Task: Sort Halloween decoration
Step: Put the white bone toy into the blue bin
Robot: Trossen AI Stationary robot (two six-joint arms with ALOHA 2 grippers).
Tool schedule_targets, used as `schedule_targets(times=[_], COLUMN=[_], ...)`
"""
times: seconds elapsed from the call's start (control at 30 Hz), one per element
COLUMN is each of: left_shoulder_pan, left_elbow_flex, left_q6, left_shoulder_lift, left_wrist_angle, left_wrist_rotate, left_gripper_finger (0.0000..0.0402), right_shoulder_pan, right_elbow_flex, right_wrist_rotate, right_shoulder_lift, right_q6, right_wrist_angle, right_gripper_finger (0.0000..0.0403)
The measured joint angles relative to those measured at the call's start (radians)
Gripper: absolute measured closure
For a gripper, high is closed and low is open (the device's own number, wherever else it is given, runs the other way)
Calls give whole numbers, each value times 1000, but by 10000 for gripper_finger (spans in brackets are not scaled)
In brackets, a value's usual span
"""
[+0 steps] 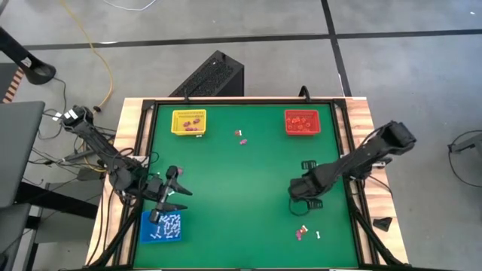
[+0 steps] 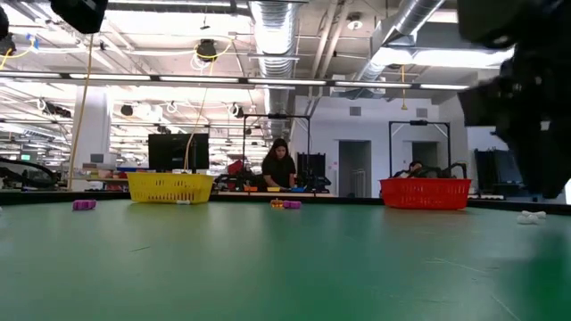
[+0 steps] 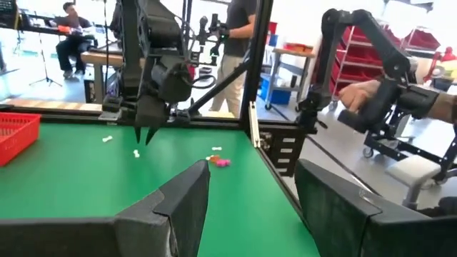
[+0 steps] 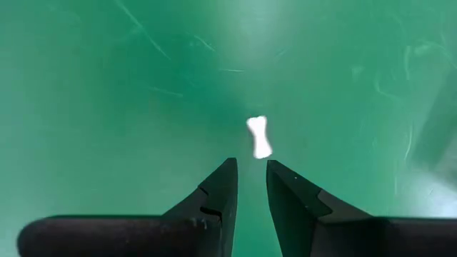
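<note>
My right gripper point(image 4: 250, 178) hangs just above the green mat point(image 1: 241, 181), its fingertips a narrow gap apart and clamped on nothing. A small white bone trinket point(image 4: 259, 137) lies on the mat just beyond the tips, untouched. More trinkets, pink and white point(image 1: 304, 232), lie near the mat's front edge on my right, and a few pink ones point(image 1: 242, 136) between the yellow tray point(image 1: 188, 122) and the red tray point(image 1: 302, 122). My left gripper point(image 1: 167, 197) waits with fingers apart just beside the blue tray point(image 1: 161, 226), which holds white pieces.
</note>
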Motion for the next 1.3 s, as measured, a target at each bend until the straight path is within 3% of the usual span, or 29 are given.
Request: schedule_targets(times=[0.63, 0.9, 1.13, 1.3], left_shoulder_pan=[-1, -1, -1, -1], left_elbow_flex=[0, 0, 0, -1], left_q6=[-25, -33, -32, -45], left_shoulder_lift=[1, 1, 1, 1], left_wrist_angle=[-66, -67, -71, -103], left_wrist_rotate=[0, 1, 3, -1], left_gripper_finger=[205, 205, 205, 205], right_shoulder_pan=[-111, -120, -95, -69], right_elbow_flex=[5, 16, 128, 215], right_wrist_rotate=[-59, -77, -93, -91], right_shoulder_lift=[201, 202, 209, 208], right_q6=[-221, -159, -139, -138], right_wrist_angle=[108, 120, 149, 398], right_gripper_finger=[309, 355, 370, 383])
